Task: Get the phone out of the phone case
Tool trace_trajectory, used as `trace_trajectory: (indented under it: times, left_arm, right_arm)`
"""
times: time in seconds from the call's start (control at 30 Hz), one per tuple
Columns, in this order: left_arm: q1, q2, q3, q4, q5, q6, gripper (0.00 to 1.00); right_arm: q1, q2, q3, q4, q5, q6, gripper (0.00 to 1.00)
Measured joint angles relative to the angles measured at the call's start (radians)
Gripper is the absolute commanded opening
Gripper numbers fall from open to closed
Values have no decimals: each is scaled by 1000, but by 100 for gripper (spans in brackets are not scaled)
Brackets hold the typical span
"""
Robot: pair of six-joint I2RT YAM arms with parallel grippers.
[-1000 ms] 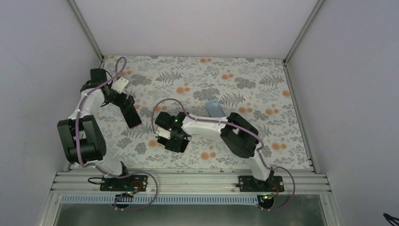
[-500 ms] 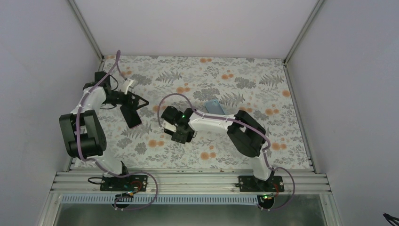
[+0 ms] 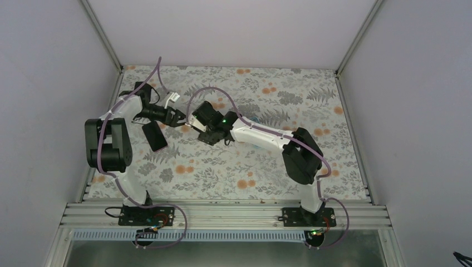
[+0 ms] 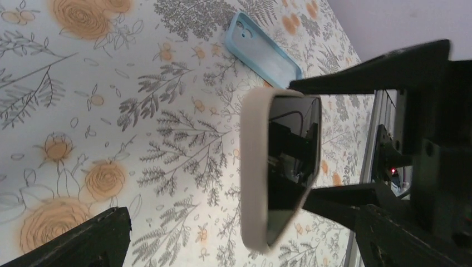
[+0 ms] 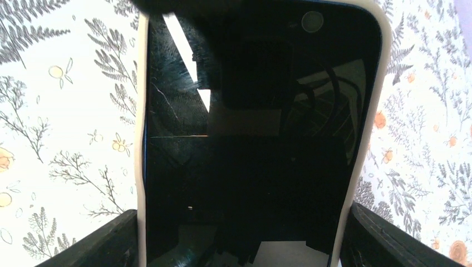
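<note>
Top view: a flowered cloth [image 3: 222,172] lies between grey walls [image 3: 222,28]; upper centre, the left gripper [image 3: 178,115] gapes wide facing the right gripper [image 3: 197,123]; left wrist: the phone [image 4: 292,156] sits mid-frame in its white case [image 4: 251,167]; right wrist: the right gripper clamps the cased phone's edges.

arms [image 3: 259,135]: white shells, black joints | cables [image 3: 206,89]: purple, looping | base plates [image 3: 139,214]: black, 6 o'clock | light [image 3: 224,119]: green

Floral tablecloth [image 3: 278,89], light-blue case [image 4: 261,50], dark flat slab [image 3: 155,137], perhaps a phone.
</note>
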Motion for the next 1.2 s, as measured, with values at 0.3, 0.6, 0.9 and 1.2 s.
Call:
trace_trajectory:
  times: [0.3,0.6,0.9,1.2]
  left_arm:
    - [-28,122,89,2,31,-34,85]
    - [-51,136,117,-36,92,-28,48]
    - [-67,148,163,-185,172,78,3]
    - [-74,146,204,-288,110,216,2]
  right_arm:
    - [0,1,60,9,2,-6,53]
    - [1,6,68,8,2,-11,53]
    - [0,20,85,11,11,-17,65]
    - [-28,-10,81,-8,-126,-26,100]
